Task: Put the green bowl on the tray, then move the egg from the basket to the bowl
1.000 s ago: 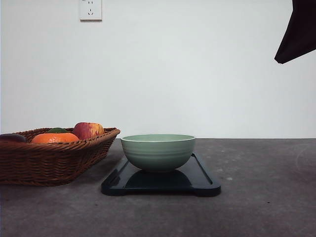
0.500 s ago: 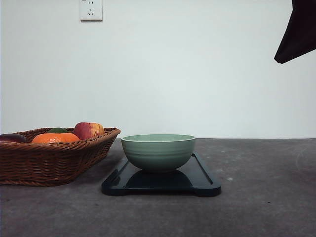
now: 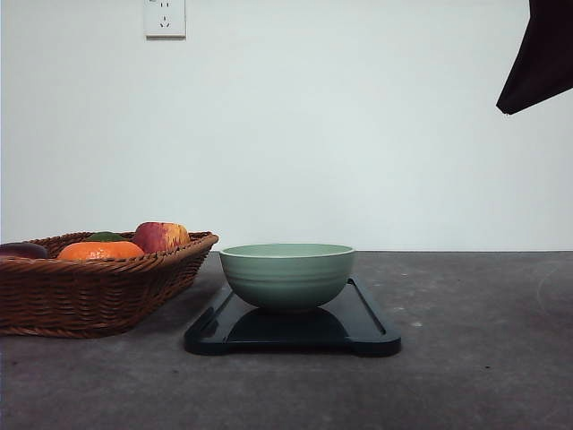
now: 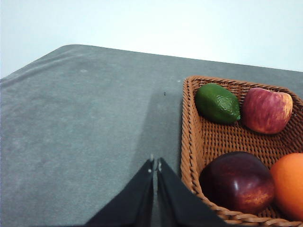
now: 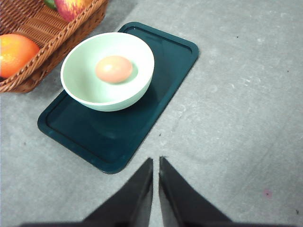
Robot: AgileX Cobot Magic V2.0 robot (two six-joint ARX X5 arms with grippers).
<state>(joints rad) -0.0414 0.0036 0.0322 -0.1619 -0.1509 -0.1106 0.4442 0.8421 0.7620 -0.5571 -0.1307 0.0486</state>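
Note:
The green bowl [image 3: 286, 275] stands on the dark tray [image 3: 369, 328] in the middle of the table. From the right wrist view the bowl [image 5: 85, 85] holds a tan egg [image 5: 113, 69] and sits on the tray [image 5: 156, 94]. My right gripper [image 5: 156, 163] hovers shut and empty above the table just off the tray's edge. The brown wicker basket [image 3: 89, 291] is at the left. My left gripper [image 4: 155, 164] is shut and empty, held over the table beside the basket [image 4: 189, 142] rim.
The basket holds an orange [image 3: 98, 251], a red-yellow apple [image 3: 161, 236], a green lime [image 4: 218, 103] and a dark red apple [image 4: 237, 181]. A wall outlet [image 3: 165, 18] is on the white wall. A dark arm part [image 3: 542, 54] hangs at the upper right.

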